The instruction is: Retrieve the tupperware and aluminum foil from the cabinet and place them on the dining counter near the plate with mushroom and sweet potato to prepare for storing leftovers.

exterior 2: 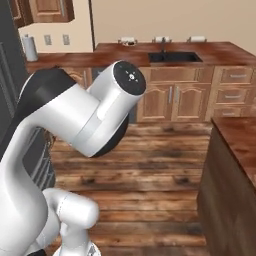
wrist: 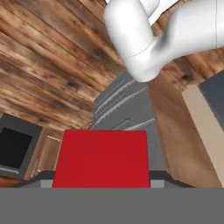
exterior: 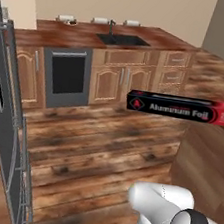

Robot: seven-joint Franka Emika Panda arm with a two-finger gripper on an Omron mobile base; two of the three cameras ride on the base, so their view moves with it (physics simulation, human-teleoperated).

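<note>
And here's the aluminum foil (exterior: 182,109), that long black carton with the white lettering and the red end, riding level in mid-air above the plank floor (exterior: 98,152), well clear of everything. It hangs at the right of the left base view, its red tip right at the frame edge. Looking down from the hand view, the carton's red end (wrist: 101,158) sits square between the dark tips of the end effector (wrist: 101,181), one tip pressed to each side, so the jaws are clamped on the foil box. Across the room runs the kitchen counter (exterior: 159,40), a dark reddish-brown surface with its black sink (exterior: 122,39) and faucet (exterior: 111,27) set in, and small white items along its back edge, too small to name. Under that surface, wooden cupboard doors and a dark-fronted dishwasher (exterior: 67,77). In the right base view the white arm (exterior 2: 75,125) looms large, with another brown surface (exterior 2: 240,137) at the right.
</note>
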